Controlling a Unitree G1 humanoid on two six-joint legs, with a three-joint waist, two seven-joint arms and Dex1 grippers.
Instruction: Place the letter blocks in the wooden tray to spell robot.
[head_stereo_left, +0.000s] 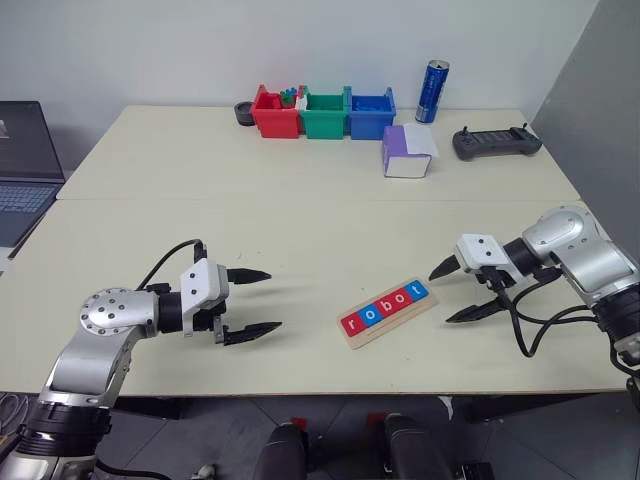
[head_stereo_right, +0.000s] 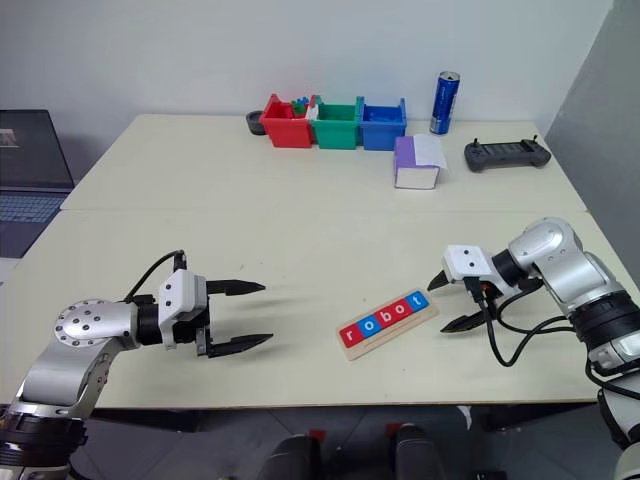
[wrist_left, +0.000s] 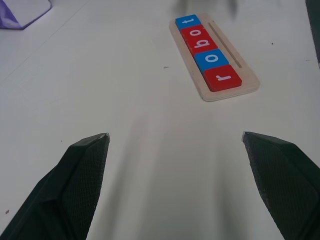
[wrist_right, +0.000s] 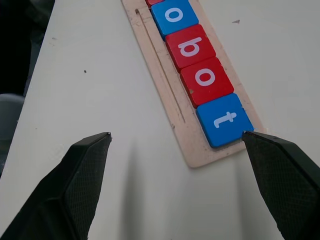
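All five letter blocks (wrist_right: 201, 65) sit in the wooden tray (head_stereo_left: 388, 311) on the worktop (head_stereo_left: 300, 230), reading r-o-b-o-t, so the spelling looks done to you. Right claw (head_stereo_left: 462, 290) is spread wide and empty, just beside the tray's "t" end. Left claw (head_stereo_left: 250, 302) is also wide open, holding nothing, well apart from the tray. The blocks look thin, rigid, light and probably slick-faced; if one needs reseating, pinch its two side edges. I can't tell how snugly they fit.
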